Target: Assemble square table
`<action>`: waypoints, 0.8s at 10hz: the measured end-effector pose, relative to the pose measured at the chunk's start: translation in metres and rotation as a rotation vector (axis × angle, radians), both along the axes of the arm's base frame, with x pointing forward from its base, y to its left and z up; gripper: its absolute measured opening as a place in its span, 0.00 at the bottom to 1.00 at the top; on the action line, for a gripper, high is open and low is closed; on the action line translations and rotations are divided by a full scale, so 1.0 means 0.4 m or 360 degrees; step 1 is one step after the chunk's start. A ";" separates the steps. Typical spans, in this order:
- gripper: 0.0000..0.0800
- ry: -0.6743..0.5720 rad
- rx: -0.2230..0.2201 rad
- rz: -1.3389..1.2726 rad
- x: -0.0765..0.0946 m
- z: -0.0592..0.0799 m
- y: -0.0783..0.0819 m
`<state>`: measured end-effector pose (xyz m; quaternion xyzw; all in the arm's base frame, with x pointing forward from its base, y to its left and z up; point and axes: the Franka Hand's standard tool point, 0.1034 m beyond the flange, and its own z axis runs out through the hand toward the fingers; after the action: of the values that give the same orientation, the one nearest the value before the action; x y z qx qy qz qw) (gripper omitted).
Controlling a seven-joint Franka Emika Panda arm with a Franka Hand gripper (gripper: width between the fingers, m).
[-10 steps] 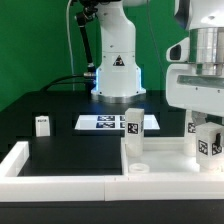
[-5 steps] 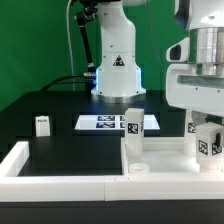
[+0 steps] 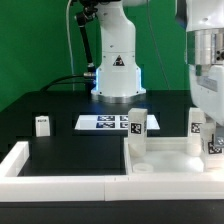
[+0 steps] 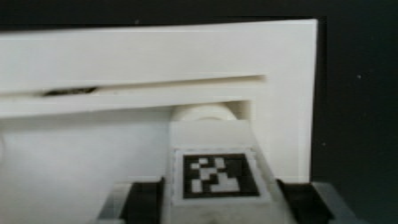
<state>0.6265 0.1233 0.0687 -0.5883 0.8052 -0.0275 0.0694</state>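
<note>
The white square table top [image 3: 165, 158] lies at the exterior view's right, against the white wall bars. One white tagged leg [image 3: 135, 130] stands upright at its far-left corner, and another [image 3: 197, 125] stands further right. My gripper [image 3: 212, 136] hangs over the top's right part, shut on a third leg [image 3: 215, 144] that the frame edge partly cuts off. In the wrist view this leg [image 4: 215, 150] sits between my dark fingers [image 4: 139, 200], tag facing the camera, in front of the top's rim [image 4: 143, 70]. A fourth leg [image 3: 42, 125] stands loose at the left.
The marker board [image 3: 105, 123] lies flat in front of the robot base [image 3: 118, 70]. White wall bars [image 3: 60, 178] edge the black surface at the front and left. Black table surface shows between the loose leg and the table top.
My gripper has turned with the leg in it, uncovering more of the upright leg beside it. The table top and the two legs standing on it have shifted slightly towards the exterior view's right.
</note>
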 end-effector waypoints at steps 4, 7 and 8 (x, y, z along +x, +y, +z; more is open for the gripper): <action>0.36 -0.0041 0.0028 -0.0159 0.003 -0.006 0.013; 0.77 -0.0125 -0.0130 0.0573 0.026 0.012 0.017; 0.80 -0.0133 -0.0155 0.0753 0.023 0.016 0.026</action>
<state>0.6358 0.1338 0.0751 -0.7616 0.6391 -0.0736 0.0786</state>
